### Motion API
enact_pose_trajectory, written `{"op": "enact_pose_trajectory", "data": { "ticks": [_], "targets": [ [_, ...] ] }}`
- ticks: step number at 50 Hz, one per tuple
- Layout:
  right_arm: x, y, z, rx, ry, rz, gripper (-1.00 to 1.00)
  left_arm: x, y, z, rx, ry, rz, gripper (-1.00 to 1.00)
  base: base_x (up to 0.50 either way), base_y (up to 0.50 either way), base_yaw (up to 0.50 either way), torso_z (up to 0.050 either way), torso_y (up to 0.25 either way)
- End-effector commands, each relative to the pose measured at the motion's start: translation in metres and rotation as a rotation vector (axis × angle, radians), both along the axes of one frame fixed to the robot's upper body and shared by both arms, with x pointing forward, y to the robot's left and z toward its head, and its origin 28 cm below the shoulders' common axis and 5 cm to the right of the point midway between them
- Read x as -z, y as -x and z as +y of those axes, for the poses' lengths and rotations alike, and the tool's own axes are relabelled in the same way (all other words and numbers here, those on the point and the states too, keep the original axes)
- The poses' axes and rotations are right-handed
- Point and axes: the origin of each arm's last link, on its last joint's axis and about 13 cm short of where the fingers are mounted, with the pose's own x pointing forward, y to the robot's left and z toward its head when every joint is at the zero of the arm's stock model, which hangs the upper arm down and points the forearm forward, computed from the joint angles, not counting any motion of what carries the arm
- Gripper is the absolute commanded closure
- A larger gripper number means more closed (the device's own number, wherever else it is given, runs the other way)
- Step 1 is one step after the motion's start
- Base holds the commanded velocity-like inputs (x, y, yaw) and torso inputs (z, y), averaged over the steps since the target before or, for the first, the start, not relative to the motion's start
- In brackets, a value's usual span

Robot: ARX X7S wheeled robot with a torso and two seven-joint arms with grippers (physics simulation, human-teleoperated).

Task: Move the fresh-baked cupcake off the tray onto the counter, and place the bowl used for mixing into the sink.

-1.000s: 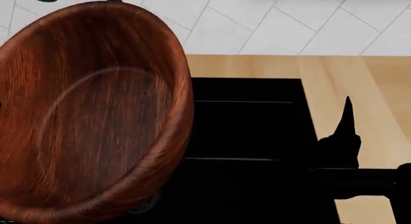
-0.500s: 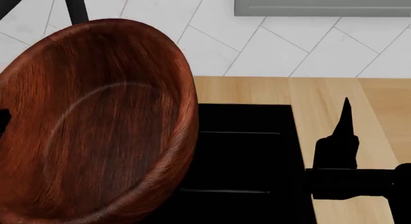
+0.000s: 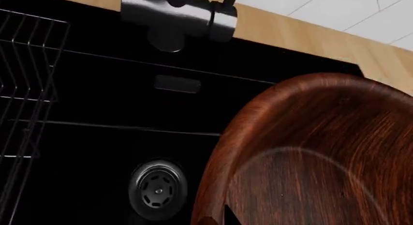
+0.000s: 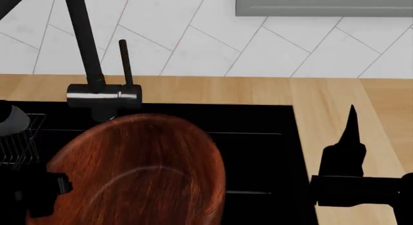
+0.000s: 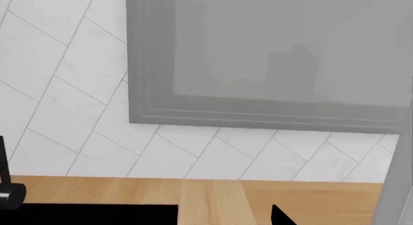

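Bowl [image 4: 139, 172] carried at left end effector [image 4: 38, 196], over sink [image 3: 96, 138], not released; jaw state indiscernible. Right end effector [image 4: 345, 147] also unclear. Cupcake unseen.

bowl [image 4: 148, 172]: grained glossy wood | sink [image 3: 116, 138]: matt black | counter [image 4: 322, 94]: pale wood

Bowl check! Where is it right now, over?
Left gripper at bowl, grip unclear. Bowl tilted over sink, not down. Right gripper empty by sink edge. Faucet behind bowl.
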Motion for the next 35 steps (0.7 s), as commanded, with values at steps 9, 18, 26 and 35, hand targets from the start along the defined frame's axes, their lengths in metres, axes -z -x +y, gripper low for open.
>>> {"op": "enact_pose_trajectory", "data": {
  "ticks": [9, 18, 26, 35],
  "targets": [
    [0.005, 0.003, -0.002, 0.014, -0.01, 0.005, -1.0, 0.037, -0.022, -0.005, 0.007, -0.057, 0.125, 1.0, 0.0, 0.0, 0.0, 0.0, 0.0],
    [0.005, 0.001, -0.002, 0.013, -0.009, 0.005, -1.0, 0.043, -0.039, -0.019, 0.059, -0.126, 0.154, 1.0, 0.0, 0.0, 0.0, 0.0, 0.001],
    [0.008, -0.003, -0.002, 0.006, -0.011, 0.015, -1.0, 0.049, -0.043, -0.029, 0.105, -0.137, 0.162, 1.0, 0.0, 0.0, 0.0, 0.0, 0.0],
    [0.009, -0.004, -0.003, 0.007, -0.012, 0.017, -1.0, 0.062, -0.052, -0.036, 0.122, -0.172, 0.183, 1.0, 0.0, 0.0, 0.0, 0.002, 0.0]
  ]
}}
